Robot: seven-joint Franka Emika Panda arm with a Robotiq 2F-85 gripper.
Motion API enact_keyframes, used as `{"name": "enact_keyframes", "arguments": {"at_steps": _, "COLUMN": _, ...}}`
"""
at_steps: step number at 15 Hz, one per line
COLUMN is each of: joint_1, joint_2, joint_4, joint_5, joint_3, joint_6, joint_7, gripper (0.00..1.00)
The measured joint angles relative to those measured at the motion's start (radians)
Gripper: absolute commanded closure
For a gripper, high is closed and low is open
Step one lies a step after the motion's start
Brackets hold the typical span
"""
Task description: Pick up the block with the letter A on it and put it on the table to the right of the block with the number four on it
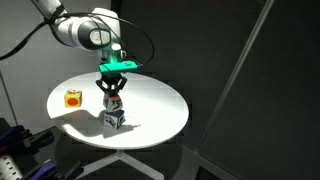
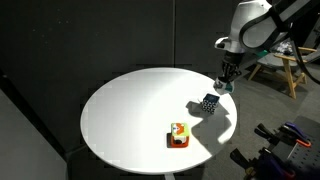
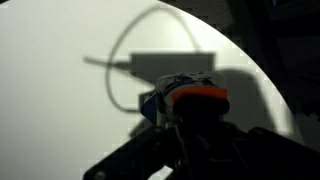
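White tabletop: the table (image 1: pixel 160 125), one only, round with a smooth matt surface and a thin rim; its near edge lies closest in front of the block with the number four.
Light blue and white cube: the block with the number four (image 1: pixel 114 120), one, sharp-edged with flat faces, resting on the table near its front edge; the digit is too small to read. In an exterior view (image 2: pixel 209 103) it lies in shadow.
Dark and white cube: the block with the letter A (image 1: pixel 114 103), one, the same size, hanging off to one side of the block with the number four and clear of the tabletop; the letter cannot be read.
Pincer: the gripper (image 1: pixel 113 97), one, with dark rigid fingers pressed together on the block with the letter A from above; a teal plate sits crosswise above the fingers.
Orange and yellow cube: the orange cube (image 1: pixel 72 98), one, on the table well apart from the block with the number four.
Cube count: three.
Arm: the robot arm (image 1: pixel 85 30), one, with glossy white rounded segments, behind and above the block with the number four.
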Motion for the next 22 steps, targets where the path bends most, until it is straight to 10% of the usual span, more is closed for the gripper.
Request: {"name": "enact_keyframes", "arguments": {"at_steps": 22, "joint_1": -0.055, "joint_2": 0.152, "joint_4": 0.180, "joint_5": 0.035, "joint_3": -0.066, "joint_6": -0.001, "joint_7": 0.055, "gripper": 0.94}}
